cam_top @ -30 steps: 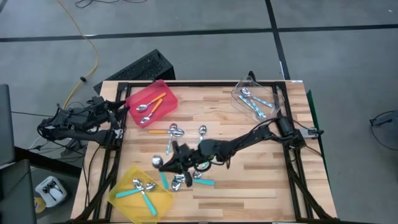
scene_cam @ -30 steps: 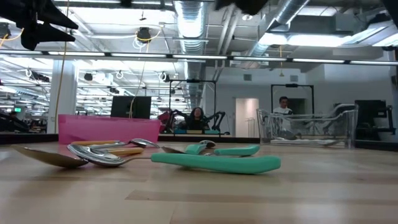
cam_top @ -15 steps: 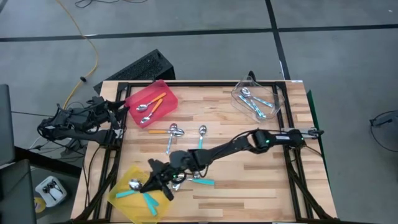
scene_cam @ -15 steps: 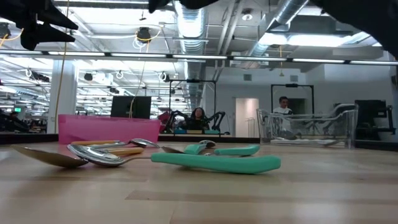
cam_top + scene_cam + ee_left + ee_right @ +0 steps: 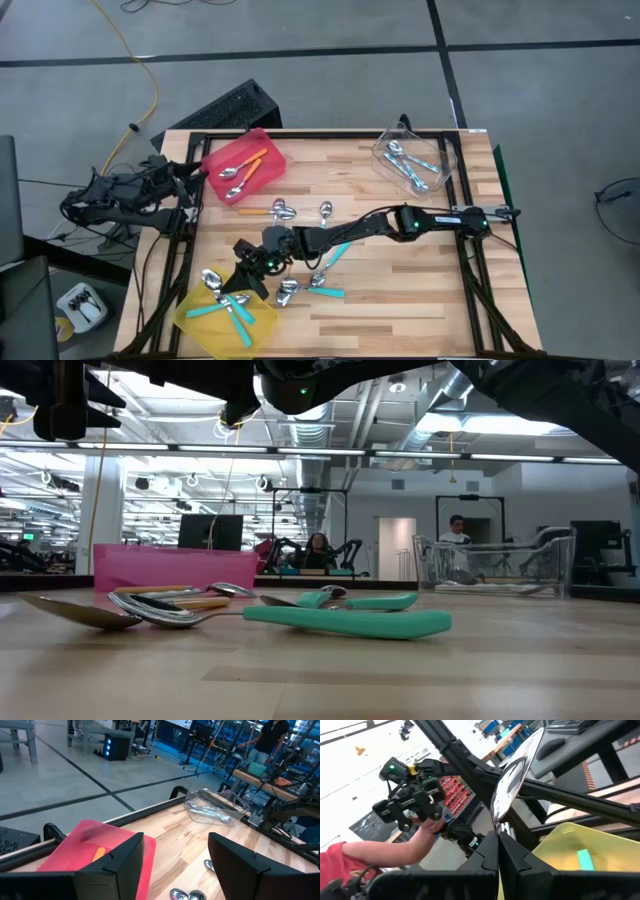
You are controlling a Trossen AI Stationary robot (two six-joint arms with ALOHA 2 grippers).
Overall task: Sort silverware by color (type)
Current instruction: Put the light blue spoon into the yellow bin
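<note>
A small spoon with a shiny metal bowl [image 5: 211, 279] is pinched between the pressed-together fingers of the right gripper [image 5: 240, 287], which hangs over the near-left part of the table beside the yellow plastic bin [image 5: 190, 318]. In the right wrist view the spoon's bowl [image 5: 507, 785] stands up from the closed fingertips, with the yellow bin [image 5: 580, 840] below and beyond it; its handle is hidden in the grip.

Teal-handled spoons [image 5: 232, 311] lie inside the yellow bin. More silverware lies loose on the light wooden table [image 5: 400, 290]: a few spoons near the middle [image 5: 285, 211], among them one with an orange handle and a teal-handled spoon [image 5: 325, 291] closer to the near edge. In the low view a teal-handled spoon [image 5: 345, 621] lies flat on the wood with metal bowls just beside it.

The red plastic bin [image 5: 243, 165] at the far left holds orange-handled spoons, and the clear plastic bin [image 5: 417, 158] at the far right holds light-blue-handled ones.

The left gripper [image 5: 175, 870] waits off the table's left edge near the red bin, its fingers half open and empty.

A person's hand and red sleeve [image 5: 395, 852] show in the room beyond.
</note>
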